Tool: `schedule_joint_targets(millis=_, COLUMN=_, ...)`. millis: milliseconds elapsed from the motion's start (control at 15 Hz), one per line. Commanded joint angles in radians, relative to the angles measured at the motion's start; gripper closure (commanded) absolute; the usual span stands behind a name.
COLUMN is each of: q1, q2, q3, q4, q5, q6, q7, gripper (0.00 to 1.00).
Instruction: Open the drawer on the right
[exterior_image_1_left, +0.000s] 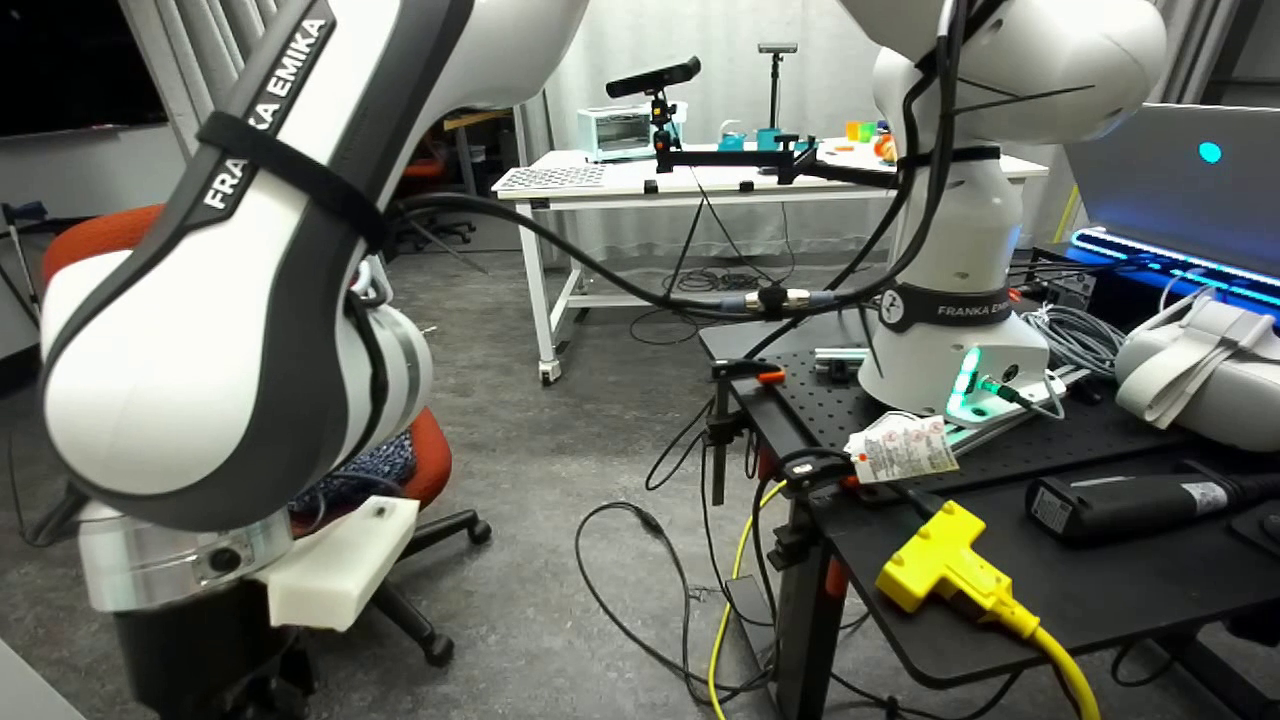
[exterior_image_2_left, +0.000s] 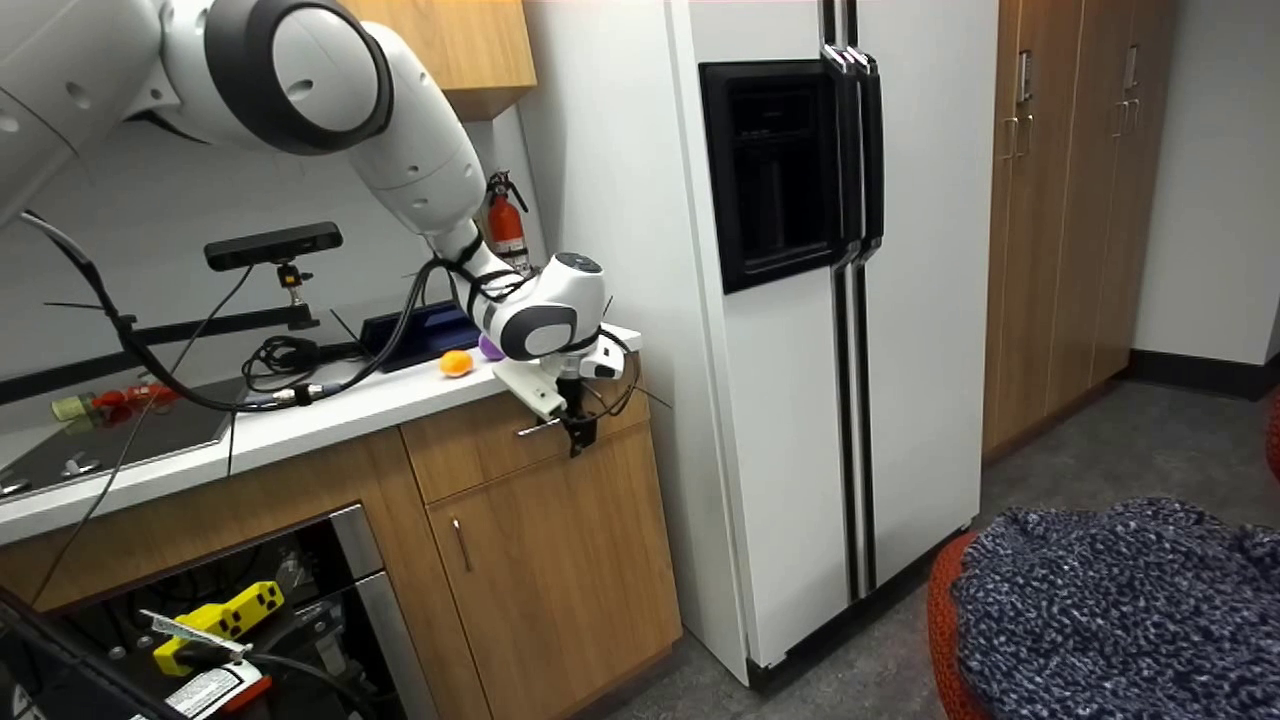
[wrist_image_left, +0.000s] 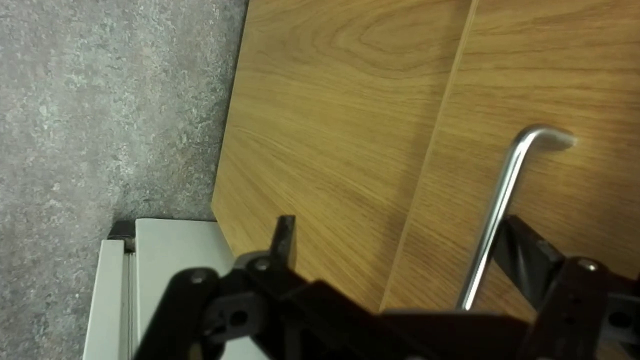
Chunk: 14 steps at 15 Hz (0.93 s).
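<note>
Drawer (exterior_image_2_left: 490, 450) sitting closed, claw (wrist_image_left: 398, 225) straddling its handle (wrist_image_left: 499, 209)

The drawer is sitting flush in the wooden cabinet (exterior_image_2_left: 385, 480), lying between the white surface (exterior_image_2_left: 405, 395) above and a door (exterior_image_2_left: 560, 560) below. Its metal handle is running along the front, and in the wrist view it is lying between the claw's fingers (wrist_image_left: 529, 256). Those fingers are standing wide apart and are holding nothing. One is resting just beside the handle, on the side away from the door; whether it is touching the metal, I cannot tell. The opposite finger is standing well apart from the handle, in front of the door.

The arm (exterior_image_2_left: 425, 160) is arching over the surface, its end hanging before the drawer. On the surface, an orange item (exterior_image_2_left: 457, 363) and a partly hidden purple item (exterior_image_2_left: 489, 347) are lying near that end. A cooktop (exterior_image_2_left: 185, 432) is stretching farther along. Just beside the cabinet, a fridge (exterior_image_2_left: 785, 400) is standing, and a red extinguisher (exterior_image_2_left: 507, 222) is showing behind the arm. In an exterior view, the arm's base (exterior_image_1_left: 915, 360) is resting on a black surface (exterior_image_1_left: 810, 400), a headset (exterior_image_1_left: 1205, 370) lying nearby.
</note>
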Motion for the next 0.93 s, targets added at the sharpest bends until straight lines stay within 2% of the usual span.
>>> schedule_joint_targets(millis=0, q1=0.039, q2=0.004, q3=-0.054, q4=0.02, q5=-0.073, q6=0.004, q7=0.042, gripper=0.0)
schedule_joint_targets(millis=267, q1=0.082, q2=-0.059, q3=-0.135, q4=-0.039, q5=-0.188, q6=0.009, q7=0.09, gripper=0.0)
schedule_joint_targets(millis=867, q1=0.034, q2=-0.243, q3=-0.13, q4=-0.226, q5=-0.183, q6=0.054, q7=0.09, gripper=0.0)
